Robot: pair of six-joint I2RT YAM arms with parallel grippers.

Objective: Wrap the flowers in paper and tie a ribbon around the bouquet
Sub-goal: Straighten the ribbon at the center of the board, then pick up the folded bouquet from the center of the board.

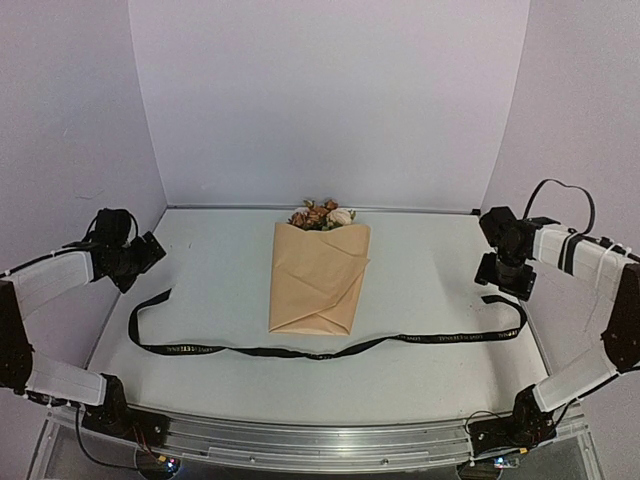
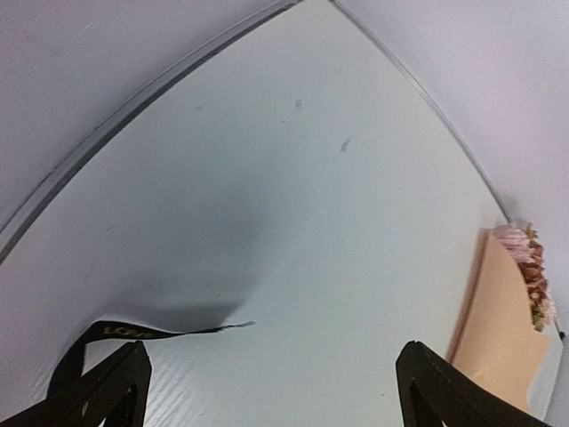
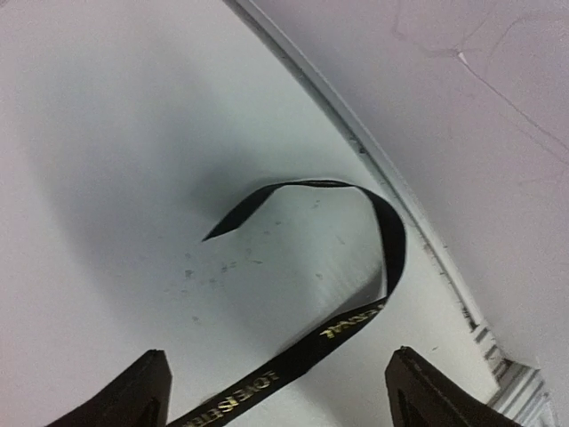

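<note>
Both pairs of jaws stood wide open and gripped nothing. The left gripper (image 2: 274,351) hung over the table's left side and the right gripper (image 3: 277,354) over its right, each above 1 tail of the 1 black ribbon (image 1: 300,352). The left tail's tip lay in view between the left fingers, clear of both. The right tail curled up in a loop below the right jaws, close to the table's right rim.

Between the 2 arms the ribbon ran across the white table (image 1: 430,270), passing near the folded bottom end of the 1 bouquet (image 1: 318,295) but apart from it. The bouquet lay at the table's middle, 1 sheet of tan paper (image 1: 300,260) folded around the flowers (image 1: 322,215), with the blooms pointing at the back wall and lying close to the rear edge. A broad stretch of tabletop separated the bouquet from each gripper.
</note>
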